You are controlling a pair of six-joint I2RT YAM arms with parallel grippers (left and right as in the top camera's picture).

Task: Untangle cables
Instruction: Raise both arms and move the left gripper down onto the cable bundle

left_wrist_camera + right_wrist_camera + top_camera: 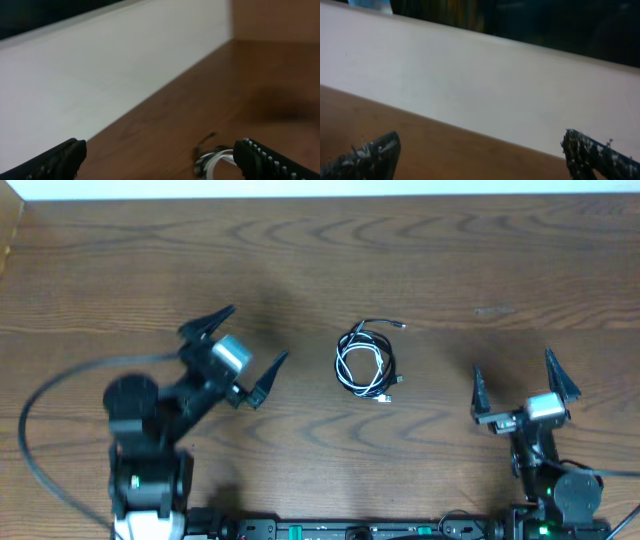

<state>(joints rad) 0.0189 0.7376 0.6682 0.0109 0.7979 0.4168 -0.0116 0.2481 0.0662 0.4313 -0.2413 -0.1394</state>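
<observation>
The cables (366, 361) lie in one small coiled bundle of thin black and white cords at the table's middle, with a plug end poking out at the top right. My left gripper (247, 345) is open and empty, left of the bundle and apart from it. In the left wrist view the cables (212, 159) show blurred at the bottom, beside the right finger of the open left gripper (162, 160). My right gripper (518, 378) is open and empty, right of the bundle. The right wrist view shows its open fingers (480, 155) over bare table, no cable.
A thick black arm cable (40, 405) loops out at the left of the left arm. A pale wall (100, 65) runs along the table's far edge. The wooden table (450, 260) spreads wide beyond the bundle.
</observation>
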